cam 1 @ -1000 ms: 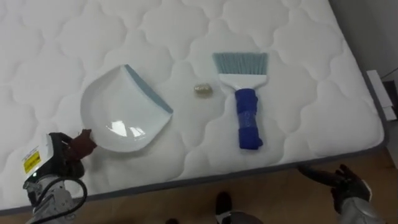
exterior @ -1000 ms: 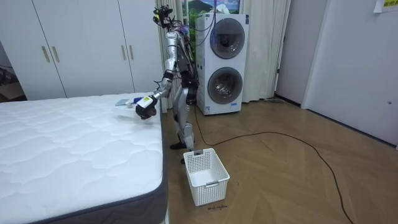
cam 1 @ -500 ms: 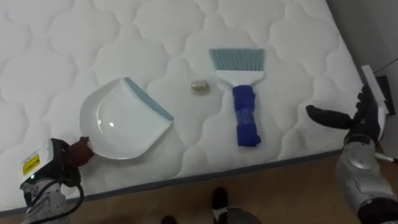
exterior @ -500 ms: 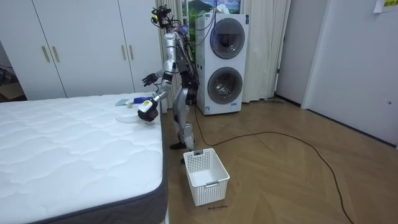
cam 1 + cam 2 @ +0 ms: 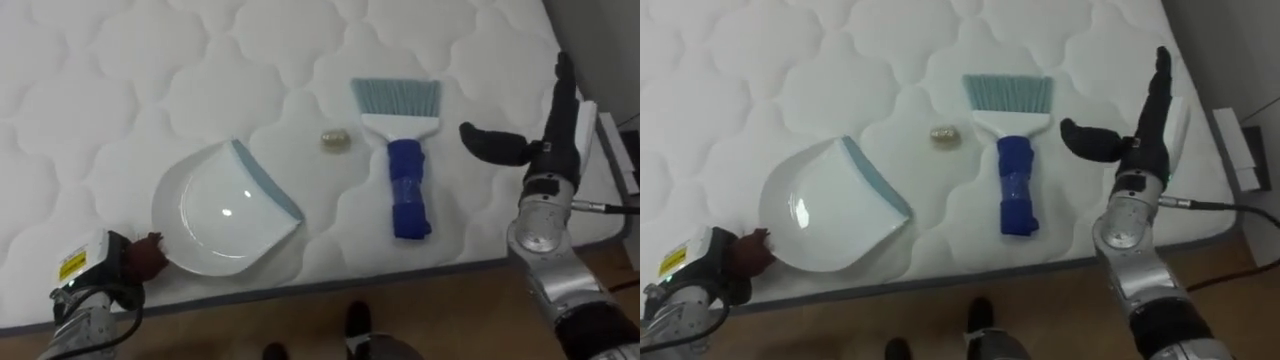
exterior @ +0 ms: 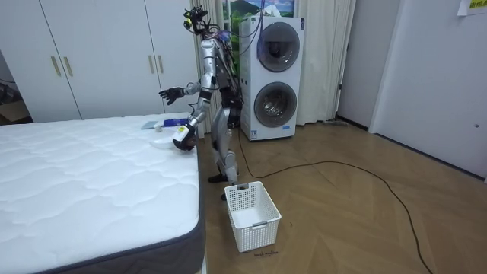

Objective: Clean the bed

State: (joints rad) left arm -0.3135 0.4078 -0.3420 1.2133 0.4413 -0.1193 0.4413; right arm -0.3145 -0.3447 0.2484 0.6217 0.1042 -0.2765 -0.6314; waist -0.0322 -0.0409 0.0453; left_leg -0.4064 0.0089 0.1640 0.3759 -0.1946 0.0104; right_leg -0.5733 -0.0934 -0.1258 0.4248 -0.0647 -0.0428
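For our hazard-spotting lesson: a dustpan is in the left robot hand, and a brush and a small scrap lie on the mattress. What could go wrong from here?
1. The scrap is small and lies off the far end of the dustpan lip, so a sweep may miss the pan.
2. The dustpan is held near the mattress edge by the left robot hand; a nudge could drop it.
3. The right robot hand hovers open beside the brush and may knock it.

Dustpan (image 5: pixel 225 220): white, blue-grey lip, held by the left robot hand near the front edge of the mattress (image 5: pixel 120 80), mouth facing the scrap.
Brush (image 5: pixel 402 150): blue handle, pale bristles, lying flat right of the dustpan, bristles pointing away from the edge.
Scrap (image 5: pixel 335 140): 1 small pale bit, sitting between them, touching neither.
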